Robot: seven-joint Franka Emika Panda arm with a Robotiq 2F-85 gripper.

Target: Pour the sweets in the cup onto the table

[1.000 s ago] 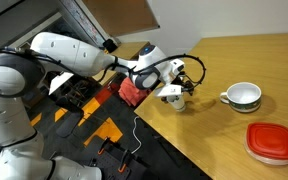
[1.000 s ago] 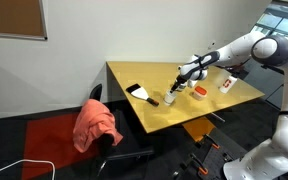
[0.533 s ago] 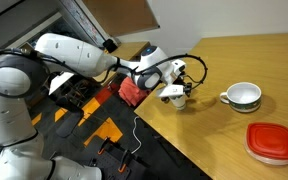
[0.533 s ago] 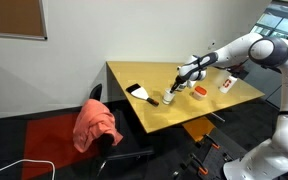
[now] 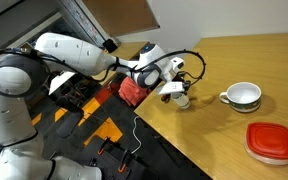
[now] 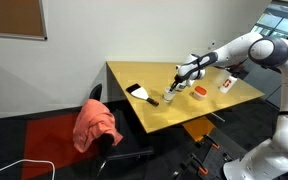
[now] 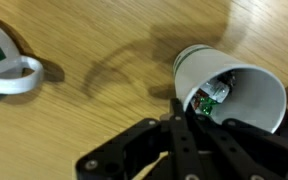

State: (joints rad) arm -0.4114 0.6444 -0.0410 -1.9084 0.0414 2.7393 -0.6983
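Observation:
The small white cup (image 7: 246,88) stands on the light-brown wooden table (image 7: 94,40), with its open mouth facing the wrist camera. The sweets (image 7: 214,94) lie inside it, whitish wrappers with green and dark bits. My gripper (image 7: 186,106) is shut on the cup's near rim, one black finger inside the wall and one outside. In both exterior views the gripper (image 5: 180,86) (image 6: 174,89) sits low over the cup (image 5: 175,97) (image 6: 170,98) near the table's edge.
A wider white-rimmed cup with a green band and a handle (image 5: 244,96) (image 7: 6,68) stands close by. A red square lid (image 5: 272,142) lies nearer the front corner. A black-and-white object (image 6: 139,92) rests on the table, and an orange cloth (image 6: 96,124) hangs over a chair beside it.
The jaws have gone from open to shut on the cup's rim. The arm and the cup have hardly moved.

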